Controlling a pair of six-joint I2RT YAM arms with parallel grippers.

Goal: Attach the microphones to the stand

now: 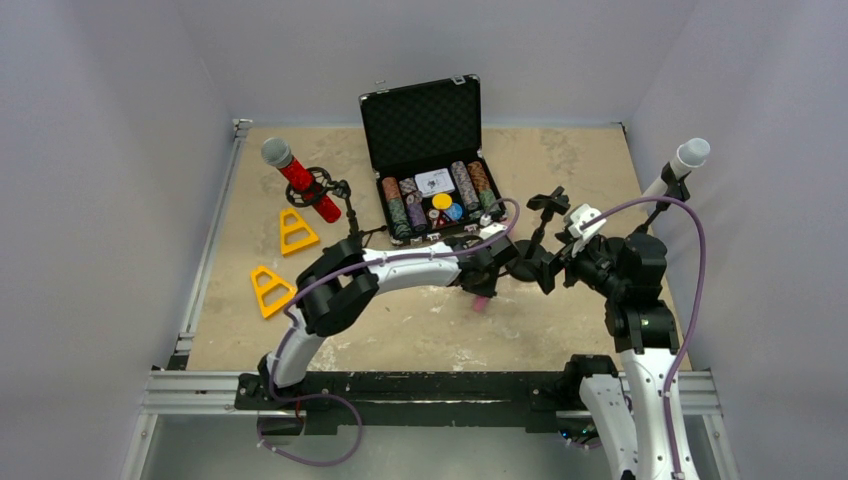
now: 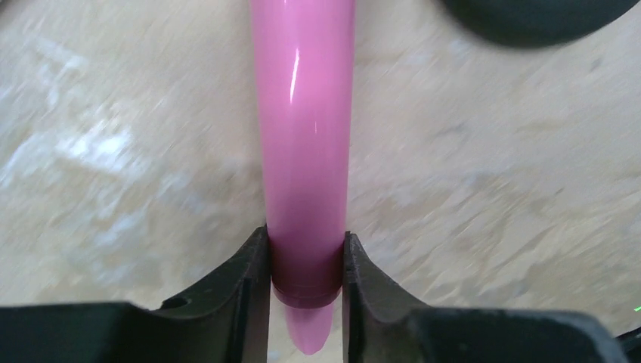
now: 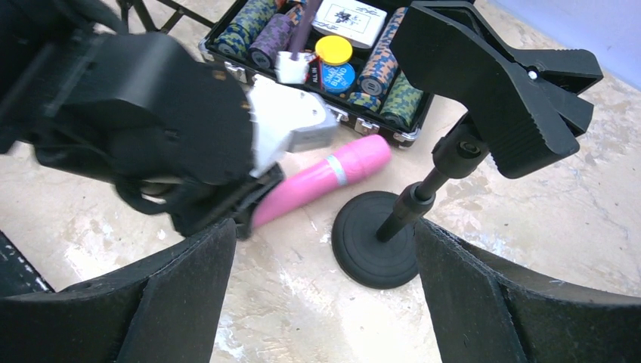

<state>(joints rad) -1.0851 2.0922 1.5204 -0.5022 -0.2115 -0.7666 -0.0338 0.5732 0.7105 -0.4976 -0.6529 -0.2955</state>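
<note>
The left end effector (image 2: 306, 246) was clamped on the tail end of the pink mic (image 2: 306, 136), one finger pressed to each side of the handle just above its tapered tip. The pink mic lay low along the worktop (image 1: 420, 335), in front of the case (image 1: 420, 115), its head just beside the round base of the middle stand (image 3: 408, 208). Whether it rested on the worktop or hung just above it could not be told.

The right end effector (image 3: 323, 227) had its fingers wide apart. It hovered near the middle stand, whose base showed between those fingers in the right wrist view. The clip (image 3: 491, 83) sat tilted at the top of that stand.

The red mic (image 1: 298, 180) sat tilted in the left stand (image 1: 322, 186) at the far left, silver head up. The white mic (image 1: 680, 165) sat in the right stand (image 1: 672, 192) at the far right edge. The case stood open with chips (image 1: 400, 205) in rows. Two yellow triangles (image 1: 296, 232) lay near the red mic.
</note>
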